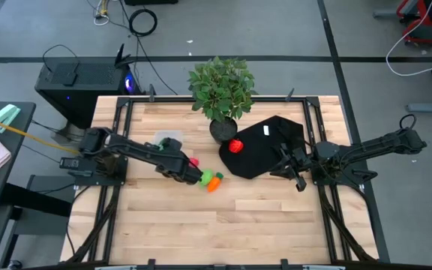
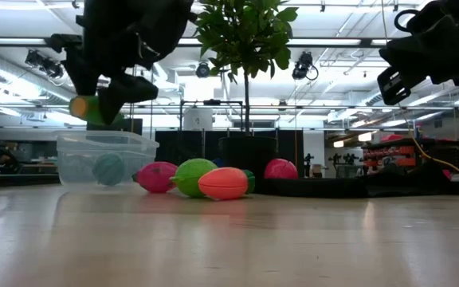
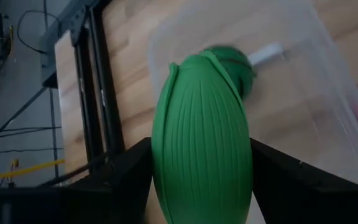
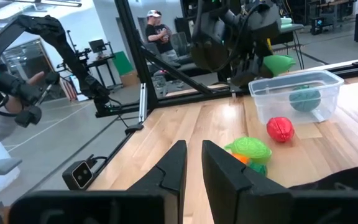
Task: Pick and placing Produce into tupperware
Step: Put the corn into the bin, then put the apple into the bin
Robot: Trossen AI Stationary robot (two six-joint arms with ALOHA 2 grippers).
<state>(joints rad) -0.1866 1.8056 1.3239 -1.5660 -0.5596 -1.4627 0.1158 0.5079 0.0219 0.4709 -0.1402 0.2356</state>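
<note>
Left gripper point(image 3: 201, 186) clamped on a light green ribbed piece point(image 3: 201, 143), one finger on each long flank, held just above the clear tub point(image 2: 106, 159). A dark green ball point(image 4: 305, 98) already lies inside the tub.

Piece looks like hollow hard plastic: light, stiff, not fragile. The ribs should help friction, but the tapered ends would likely squirt out; the fat middle is the place to hold.

Pink-red piece point(image 2: 157, 176), green piece point(image 2: 192, 175) and orange piece point(image 2: 224, 182) lie on the table beside the tub.

Right gripper point(image 4: 193, 163) waits well apart, fingers nearly together, holding nothing.
</note>
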